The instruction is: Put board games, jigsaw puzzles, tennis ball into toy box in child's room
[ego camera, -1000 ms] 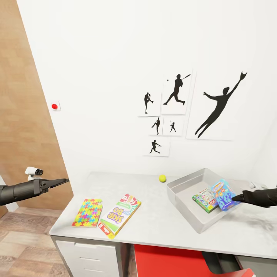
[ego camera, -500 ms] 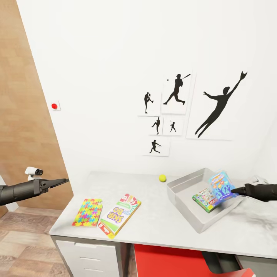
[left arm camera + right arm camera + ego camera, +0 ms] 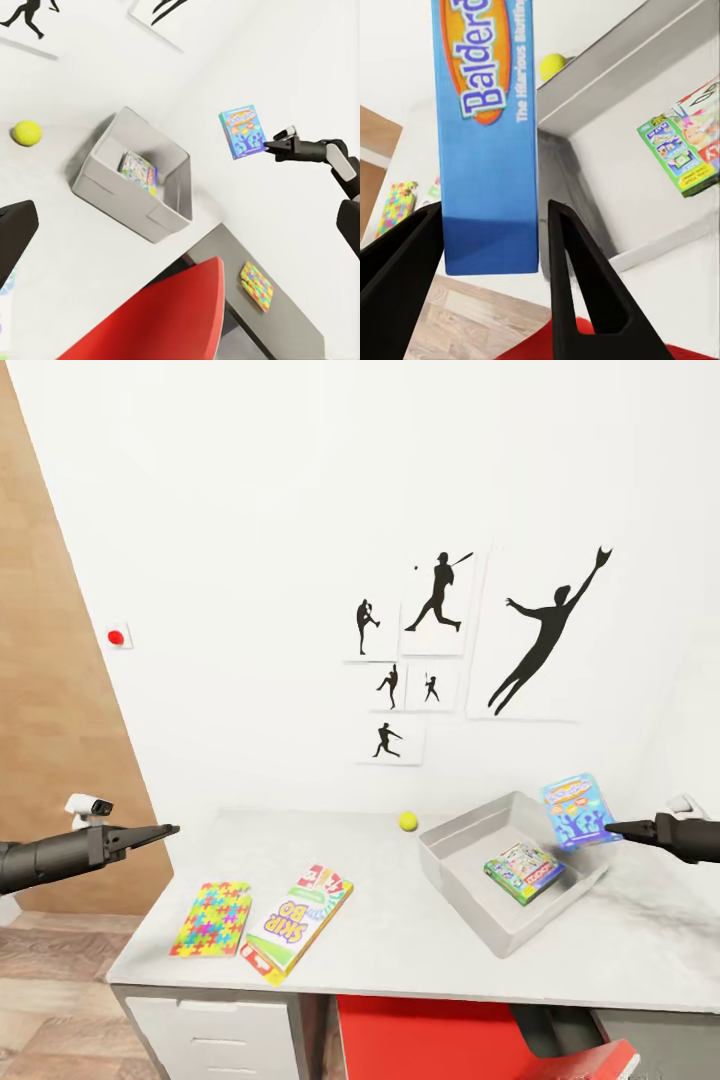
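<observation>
Toy box half-filled; blue game held high at its far edge

Toy box [image 3: 470, 895] was noted right of centre on the table [image 3: 400, 950], one green-edged board game [image 3: 522, 871] lying flat inside it.

- Left gripper [image 3: 165, 828] was held out over the floor beside the table's left end, well apart from everything. Whether its fingers were spread or pressed together could not be told.
- A jigsaw puzzle [image 3: 209, 918] and the Skip-Bo game [image 3: 296, 918] were seen lying side by side on the left part of the table, not yet boxed. Crowding was judged a risk: a grasp on one might nudge the other towards the front edge.
- The tennis ball [image 3: 407, 821] was recorded near the wall, just beside the box's left corner. It was judged likely to roll if the box were bumped.
- A second puzzle [image 3: 256, 286] was seen through the left wrist camera on a lower grey surface.
- Right gripper [image 3: 613, 827] was pinching the blue Balderdash game [image 3: 577, 811] by one edge, upright, above the box's far right rim. An edge pinch was judged weak; a release from there might drop the game on the rim or outside it.
</observation>
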{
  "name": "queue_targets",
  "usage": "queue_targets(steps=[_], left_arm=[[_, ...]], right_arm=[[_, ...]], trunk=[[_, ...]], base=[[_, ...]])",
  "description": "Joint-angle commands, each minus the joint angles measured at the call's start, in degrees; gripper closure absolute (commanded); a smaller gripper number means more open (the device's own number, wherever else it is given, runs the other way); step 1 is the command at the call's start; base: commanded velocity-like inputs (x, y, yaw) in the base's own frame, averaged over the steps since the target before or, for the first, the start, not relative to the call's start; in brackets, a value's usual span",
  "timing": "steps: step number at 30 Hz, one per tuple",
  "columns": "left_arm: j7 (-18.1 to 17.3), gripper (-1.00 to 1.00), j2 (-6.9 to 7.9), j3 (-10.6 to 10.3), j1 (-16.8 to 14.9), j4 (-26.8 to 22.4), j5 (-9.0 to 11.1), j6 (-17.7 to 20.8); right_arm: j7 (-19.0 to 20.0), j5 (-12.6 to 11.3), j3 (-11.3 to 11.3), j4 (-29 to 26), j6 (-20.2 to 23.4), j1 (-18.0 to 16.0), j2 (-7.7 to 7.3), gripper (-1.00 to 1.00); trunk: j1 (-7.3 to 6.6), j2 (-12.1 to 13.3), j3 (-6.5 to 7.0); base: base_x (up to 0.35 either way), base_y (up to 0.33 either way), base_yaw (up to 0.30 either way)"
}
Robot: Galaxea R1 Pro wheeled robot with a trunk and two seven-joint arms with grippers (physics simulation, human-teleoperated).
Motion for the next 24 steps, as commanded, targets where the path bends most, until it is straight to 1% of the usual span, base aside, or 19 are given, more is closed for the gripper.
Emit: queue_targets(steps=[1,5,8,18,24], left_arm=[[-0.2,-1.00,0.03,0.0,0.0,0.0,0.0,0.6],[-0.2,-1.00,0.02,0.1,0.0,0.0,0.0,0.6],[-0.2,-1.00,0.02,0.1,0.0,0.0,0.0,0.6],[-0.2,-1.00,0.02,0.1,0.0,0.0,0.0,0.6],[-0.2,-1.00,0.02,0.1,0.0,0.0,0.0,0.6]], right_arm=[[0.3,-0.1,0.1,0.1,0.1,-0.1,-0.07,1.00],[0.4,0.0,0.1,0.1,0.1,-0.1,-0.20,1.00],[0.4,0.0,0.1,0.1,0.1,-0.1,-0.19,1.00],[0.4,0.0,0.1,0.1,0.1,-0.1,0.28,1.00],[0.3,0.2,0.5,0.1,0.1,-0.1,0.37,1.00]], trunk=[[0.03,-0.1,-0.04],[0.03,-0.1,-0.04],[0.03,-0.1,-0.04],[0.03,-0.1,-0.04],[0.03,-0.1,-0.04]], base=[[0.000,0.000,-0.270],[0.038,0.000,-0.254],[0.030,0.000,-0.110],[0.069,-0.001,-0.016],[0.132,-0.079,0.000]])
